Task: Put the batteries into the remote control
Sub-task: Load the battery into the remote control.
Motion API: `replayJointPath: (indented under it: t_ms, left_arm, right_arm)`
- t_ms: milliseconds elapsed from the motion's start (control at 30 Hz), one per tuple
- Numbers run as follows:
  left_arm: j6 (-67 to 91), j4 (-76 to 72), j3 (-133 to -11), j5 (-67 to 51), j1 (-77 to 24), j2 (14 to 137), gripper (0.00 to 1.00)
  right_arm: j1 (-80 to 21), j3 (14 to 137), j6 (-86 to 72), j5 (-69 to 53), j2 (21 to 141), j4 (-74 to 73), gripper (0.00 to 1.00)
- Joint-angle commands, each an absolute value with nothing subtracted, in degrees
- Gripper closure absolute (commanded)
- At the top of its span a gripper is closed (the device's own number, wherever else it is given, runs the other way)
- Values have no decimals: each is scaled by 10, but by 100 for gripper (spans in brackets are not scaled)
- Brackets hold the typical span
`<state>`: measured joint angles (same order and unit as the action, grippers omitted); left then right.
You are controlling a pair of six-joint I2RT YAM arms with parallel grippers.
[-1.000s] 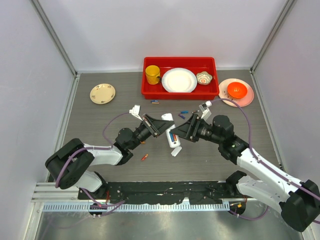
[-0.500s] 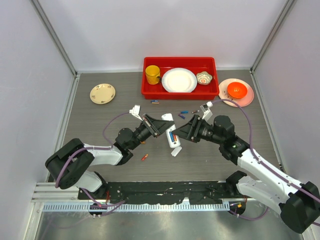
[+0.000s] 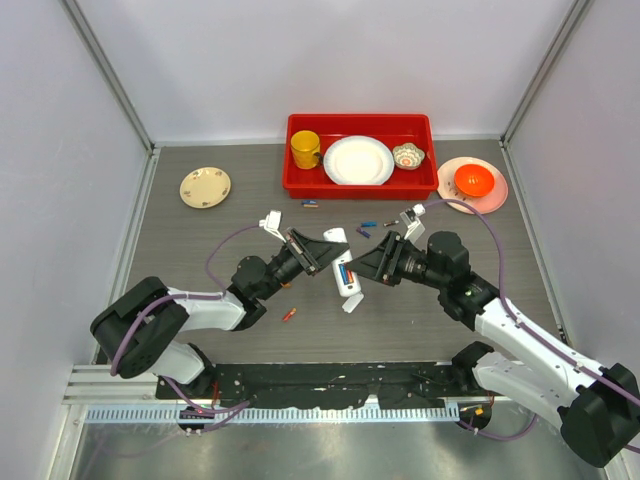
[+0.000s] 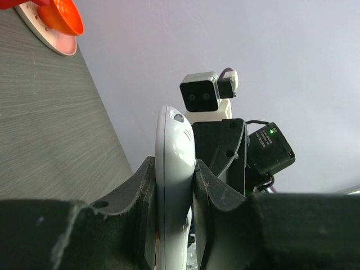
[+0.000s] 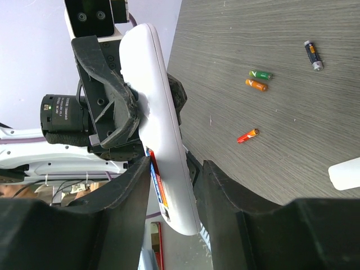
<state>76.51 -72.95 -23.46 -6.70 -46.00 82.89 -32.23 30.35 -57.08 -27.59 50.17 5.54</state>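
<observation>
Little has moved since a second ago: my left gripper (image 4: 174, 175) stays clenched on the remote control (image 4: 175, 135); the right gripper (image 5: 176, 166) straddles it, grip unclear. I'd press the slotted batteries (image 5: 155, 181) home squarely, gently.

You've got a red tray (image 3: 362, 191) at the far edge of the surface (image 3: 200, 240). Inside it, left to right: yellow mug (image 3: 305, 149), white plate (image 3: 358, 160), small patterned bowl (image 3: 408, 155). Just right of the tray there's a pink plate (image 3: 492, 195) with an orange bowl (image 3: 474, 180) on it. Cream plate (image 3: 205, 187) sits alone, far left. A small plain white rectangular piece (image 3: 352, 303) lies mid-surface, tilted.
</observation>
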Motion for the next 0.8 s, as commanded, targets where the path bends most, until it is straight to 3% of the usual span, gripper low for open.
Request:
replayJointPath:
  t_ms: [0, 133, 233, 333, 467, 767]
  left_arm:
    - [772, -886, -257, -71, -458, 820, 100]
    - [770, -886, -261, -71, -458, 822, 100]
    - [769, -886, -257, -70, -458, 824, 100]
    - [772, -886, -251, -69, -458, 828, 100]
    - [771, -886, -251, -71, -458, 827, 100]
    - [773, -886, -262, -76, -458, 826, 100]
  right_arm:
    - [-320, 302, -554, -276, 506, 48, 54]
    - [-321, 300, -559, -281, 504, 59, 52]
    - [-320, 306, -568, -282, 490, 74, 39]
    - [-320, 308, -582, -295, 485, 97, 34]
    - [-319, 308, -575, -322, 499, 104, 35]
    - [-320, 312, -540, -347, 526, 68, 49]
